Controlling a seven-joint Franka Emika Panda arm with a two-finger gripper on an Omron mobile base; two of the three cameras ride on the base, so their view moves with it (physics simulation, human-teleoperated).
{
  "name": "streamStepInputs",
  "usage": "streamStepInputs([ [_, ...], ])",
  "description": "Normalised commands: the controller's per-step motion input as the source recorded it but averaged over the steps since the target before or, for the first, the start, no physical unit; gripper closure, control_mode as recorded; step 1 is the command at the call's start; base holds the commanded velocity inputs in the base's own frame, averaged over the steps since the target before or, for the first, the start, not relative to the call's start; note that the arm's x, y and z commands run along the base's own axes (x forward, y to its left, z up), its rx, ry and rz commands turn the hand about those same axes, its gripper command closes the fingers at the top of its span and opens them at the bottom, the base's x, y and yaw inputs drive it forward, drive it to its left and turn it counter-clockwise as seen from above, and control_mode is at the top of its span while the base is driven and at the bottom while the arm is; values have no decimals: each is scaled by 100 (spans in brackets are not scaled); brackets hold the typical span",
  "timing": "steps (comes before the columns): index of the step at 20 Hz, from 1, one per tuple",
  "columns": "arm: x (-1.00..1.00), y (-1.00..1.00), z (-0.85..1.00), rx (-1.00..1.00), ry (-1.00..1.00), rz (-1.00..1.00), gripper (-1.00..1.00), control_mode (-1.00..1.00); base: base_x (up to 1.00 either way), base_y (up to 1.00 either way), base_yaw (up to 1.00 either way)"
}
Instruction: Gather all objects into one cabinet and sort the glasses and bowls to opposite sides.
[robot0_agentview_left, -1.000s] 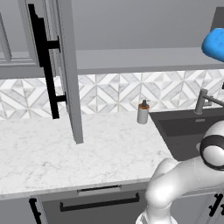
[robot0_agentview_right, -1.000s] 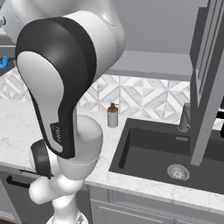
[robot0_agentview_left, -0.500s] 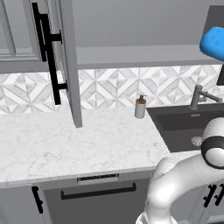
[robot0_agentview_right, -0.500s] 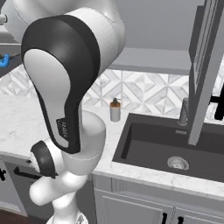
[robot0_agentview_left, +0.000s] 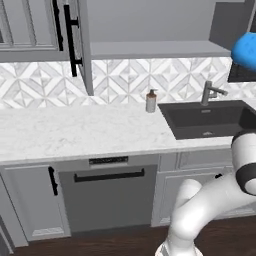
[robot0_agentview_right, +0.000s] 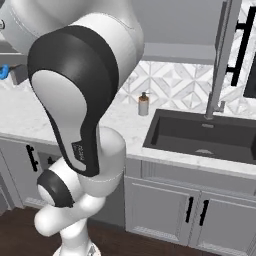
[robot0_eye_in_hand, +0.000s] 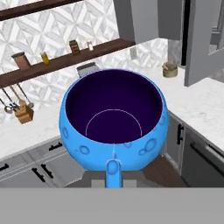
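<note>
Now gripper clamped on blue bowl, cabinet door open

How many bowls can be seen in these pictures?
1: the small blue bowl, held in the shut gripper, high at the right edge of the left base view. Others may be hidden.

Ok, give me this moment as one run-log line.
gripper: shut on blue bowl | bowl: carried high, right of open cabinet | cabinet shelf: bare where visible | soap bottle: on counter by sink

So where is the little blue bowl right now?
The blue bowl is up in the air in the pincer, at the left base view's right edge.
</note>
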Motion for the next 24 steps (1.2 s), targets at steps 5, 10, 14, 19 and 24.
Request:
streamStepInputs([
  [5,0,0,0,0,0,0,100,100,-95,1,21],
  [10,0,0,0,0,0,0,100,100,-46,47,65],
  [14,0,0,0,0,0,0,100,100,-16,70,80],
  [19,0,0,0,0,0,0,100,100,-22,74,79],
  [24,0,0,0,0,0,0,100,100,-29,77,78],
])
